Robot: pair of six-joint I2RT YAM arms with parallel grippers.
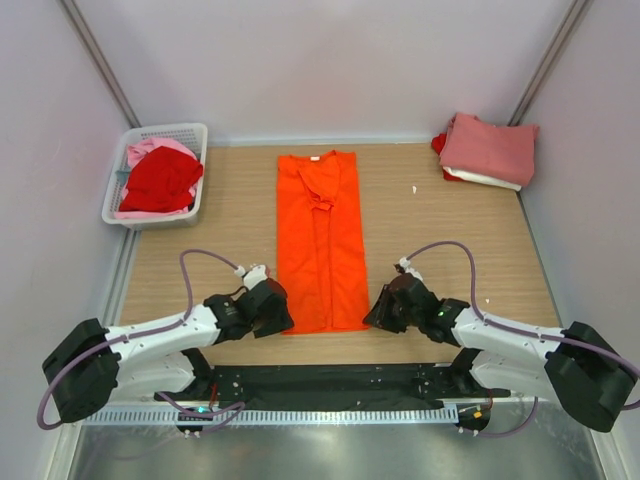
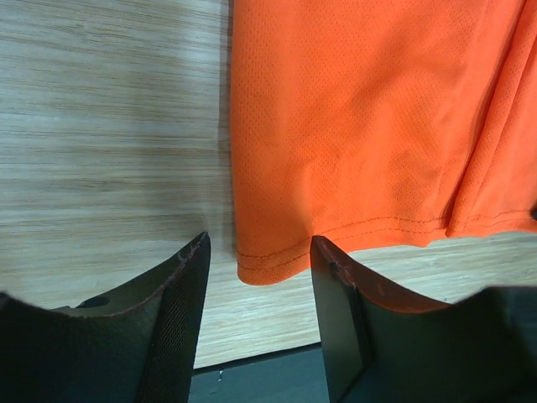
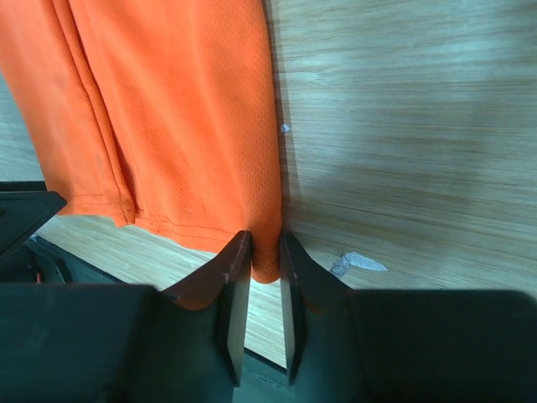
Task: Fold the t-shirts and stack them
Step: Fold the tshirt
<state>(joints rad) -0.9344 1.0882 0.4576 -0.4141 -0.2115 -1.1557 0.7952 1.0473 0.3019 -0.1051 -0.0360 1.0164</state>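
The bright orange t-shirt lies on the wooden table, folded lengthwise into a long strip with its neck at the far end. My left gripper is open at the hem's near left corner. In the left wrist view the hem corner lies between the spread fingers, untouched. My right gripper is at the near right corner. In the right wrist view its jaws are closing on the corner of the orange t-shirt.
A white mesh basket at the back left holds a red t-shirt and pink ones. A stack of folded salmon-pink, red and white shirts sits at the back right. A small white scrap lies beside my right gripper.
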